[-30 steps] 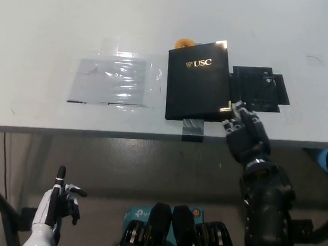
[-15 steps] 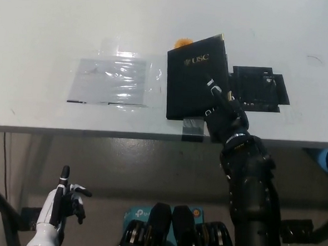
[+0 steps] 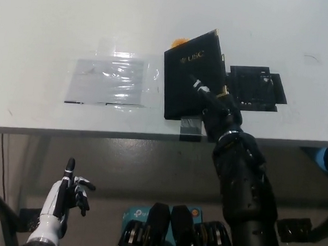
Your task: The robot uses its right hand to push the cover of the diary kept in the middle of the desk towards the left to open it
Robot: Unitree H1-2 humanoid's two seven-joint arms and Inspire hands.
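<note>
Though perhaps ajar, black diary point(image 3: 192, 74).

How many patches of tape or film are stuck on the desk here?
3: a clear shiny film patch left of the black USC diary, a black tape patch right of it, a grey tape strip at its near edge. Others may be hidden.

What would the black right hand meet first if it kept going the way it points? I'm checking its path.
Probably the black USC diary cover; the black right hand seems already against it, though depth is unclear.
</note>
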